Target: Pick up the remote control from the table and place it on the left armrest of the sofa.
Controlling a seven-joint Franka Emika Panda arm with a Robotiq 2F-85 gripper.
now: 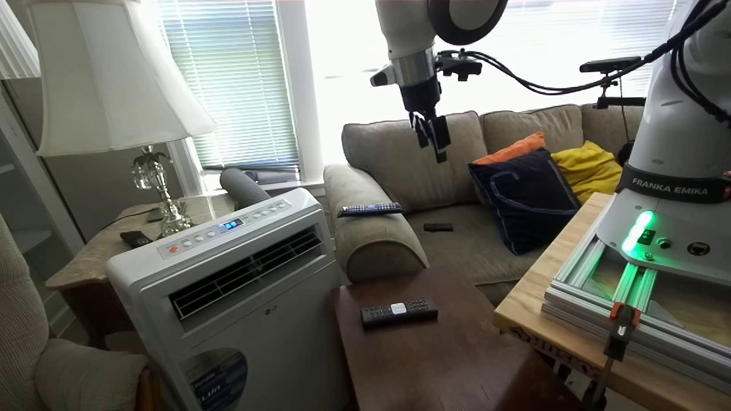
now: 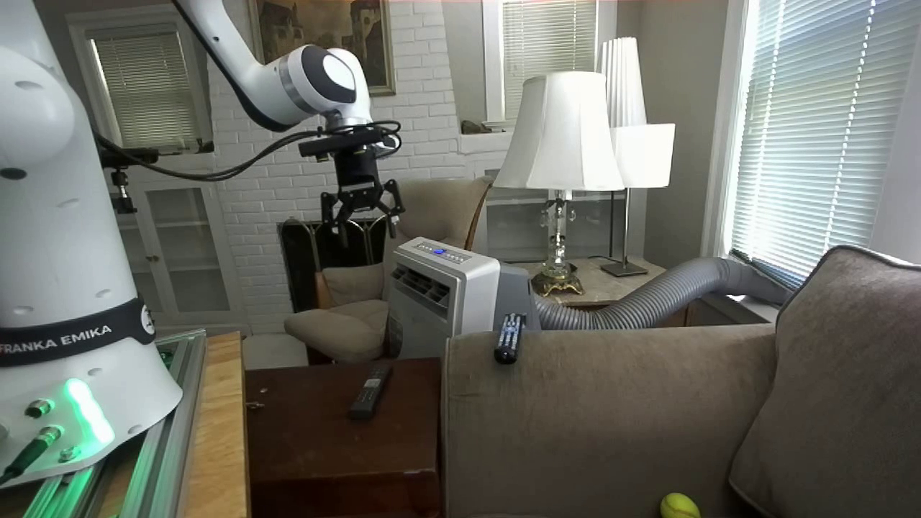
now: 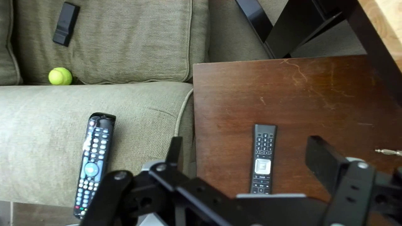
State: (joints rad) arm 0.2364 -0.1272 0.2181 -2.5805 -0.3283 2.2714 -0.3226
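The black remote control, with a silvery square pad, lies on the dark brown table (image 1: 434, 365). It shows in both exterior views (image 1: 398, 314) (image 2: 370, 392) and in the wrist view (image 3: 264, 147), its lower end hidden by the gripper body. My gripper (image 1: 431, 147) is open and empty, high above the table and apart from the remote; it also shows in an exterior view (image 2: 367, 234). In the wrist view, the remote appears between the spread fingers (image 3: 245, 146). The tan left armrest (image 1: 374, 245) of the sofa (image 1: 411, 160) adjoins the table; it is left in the wrist view (image 3: 141, 125).
A second, bluish-buttoned remote (image 3: 94, 163) lies on the armrest. A small dark item (image 3: 66, 23) and a tennis ball (image 3: 60, 76) are on the sofa seat. A white air conditioner (image 1: 257, 274) stands beside the table. The light wood bench (image 1: 531, 285) carries the robot base.
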